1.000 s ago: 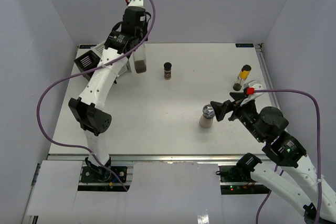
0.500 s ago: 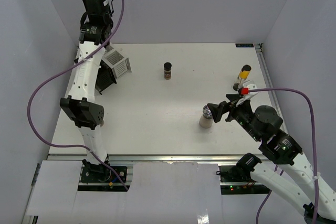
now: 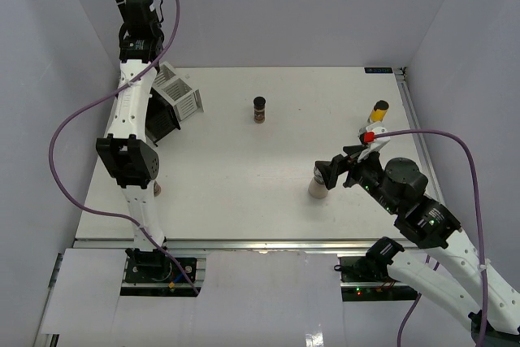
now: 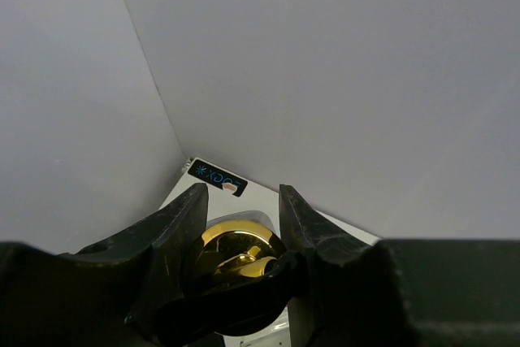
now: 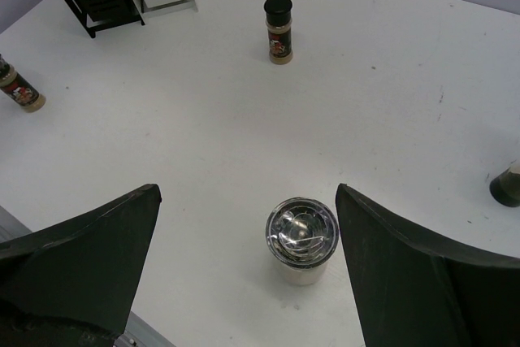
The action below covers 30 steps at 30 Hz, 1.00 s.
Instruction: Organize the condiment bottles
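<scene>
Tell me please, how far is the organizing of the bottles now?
Done: nothing visibly. In hand: the left tool grips the gold-pourer bottle; the right tool, open, is well above the cream shaker. Left: the brown spice jar and the yellow bottle stand loose on the table.

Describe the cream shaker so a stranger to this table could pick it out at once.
On the white table, look at the near right area, just ahead of the right arm's open fingers. The cream shaker stands upright there. Only it has a shiny metal top; the spice jar farther back has a dark cap, and the bottle by the right edge has a yellow upper part.
</scene>
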### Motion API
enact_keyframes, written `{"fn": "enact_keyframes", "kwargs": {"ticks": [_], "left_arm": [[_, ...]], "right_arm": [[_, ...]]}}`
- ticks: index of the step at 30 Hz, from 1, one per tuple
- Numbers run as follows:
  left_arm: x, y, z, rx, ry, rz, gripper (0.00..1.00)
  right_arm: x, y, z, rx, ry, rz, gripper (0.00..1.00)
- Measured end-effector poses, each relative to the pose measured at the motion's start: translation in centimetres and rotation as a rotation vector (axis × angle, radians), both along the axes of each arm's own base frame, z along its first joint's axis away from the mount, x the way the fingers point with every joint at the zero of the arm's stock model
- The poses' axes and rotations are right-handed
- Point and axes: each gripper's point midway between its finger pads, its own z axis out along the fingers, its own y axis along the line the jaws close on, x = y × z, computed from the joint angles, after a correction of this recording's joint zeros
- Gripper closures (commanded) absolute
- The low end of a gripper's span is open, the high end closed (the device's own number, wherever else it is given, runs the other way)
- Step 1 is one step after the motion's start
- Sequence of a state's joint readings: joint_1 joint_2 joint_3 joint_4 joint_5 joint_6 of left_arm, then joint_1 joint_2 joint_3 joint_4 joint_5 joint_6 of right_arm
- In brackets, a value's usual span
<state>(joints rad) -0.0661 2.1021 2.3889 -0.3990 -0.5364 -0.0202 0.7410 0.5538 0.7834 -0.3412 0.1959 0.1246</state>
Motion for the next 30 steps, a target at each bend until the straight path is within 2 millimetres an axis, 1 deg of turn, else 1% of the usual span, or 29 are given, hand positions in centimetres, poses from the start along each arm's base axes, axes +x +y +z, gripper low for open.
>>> {"fn": "enact_keyframes", "kwargs": {"ticks": [3,5,10,15,21,30], "left_arm": [[0.8,-0.1,-1.1,-0.009,0.011,-0.011,1.0],[1.0,-0.3,-1.4,-0.014,0.011,-0.02,1.0],[1.3,-0.4,-1.3,-0.025,-0.007,-0.022,1.0],[1.5,-0.4,-2.6,-0.031,0.012,-0.017,1.0],[1.6,-0.1,-2.6,-0.032,-0.004,0.002,1.0],[1.5,-0.1,-2.6,-0.054,-0.024,0.013,1.0]], "right_arm": [[0.2,0.2,-0.3,-0.009,0.01,0.001,0.05],[0.2,0.2,-0.4,-0.011,0.013,0.001,0.05],[0.2,0.2,-0.4,-0.009,0.014,0.0,0.05],[0.2,0.2,-0.4,-0.009,0.014,0.0,0.05],[0.3,0.3,-0.2,-0.004,0.009,0.0,0.05],[0.5,0.4,-0.6,-0.005,0.009,-0.003,0.05]]}}
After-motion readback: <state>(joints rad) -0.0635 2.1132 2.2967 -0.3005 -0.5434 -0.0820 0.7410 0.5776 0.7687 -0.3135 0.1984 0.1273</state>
